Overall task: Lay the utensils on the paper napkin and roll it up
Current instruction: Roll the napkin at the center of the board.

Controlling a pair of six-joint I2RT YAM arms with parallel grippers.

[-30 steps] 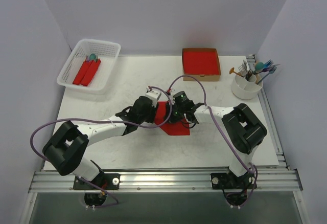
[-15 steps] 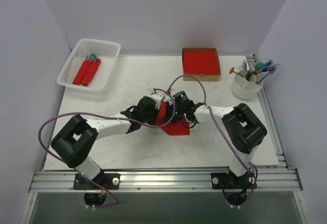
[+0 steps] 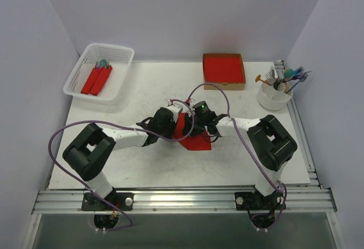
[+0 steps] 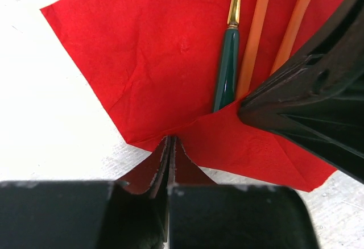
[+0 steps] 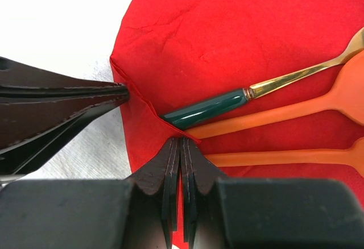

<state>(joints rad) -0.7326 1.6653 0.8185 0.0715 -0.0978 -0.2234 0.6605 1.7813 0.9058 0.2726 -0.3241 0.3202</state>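
On the white table, thin crinkled red paper napkin, near edge folded over utensils: glossy teal handle, gold stem, two smooth orange ones. Pinched shut on that edge: left gripper, right gripper. A second ago left gripper just above the sheet, now on it.

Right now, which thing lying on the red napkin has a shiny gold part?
The dark green-handled utensil: its stem turns gold past the handle. The orange one beside it and the farther orange one are orange all along.
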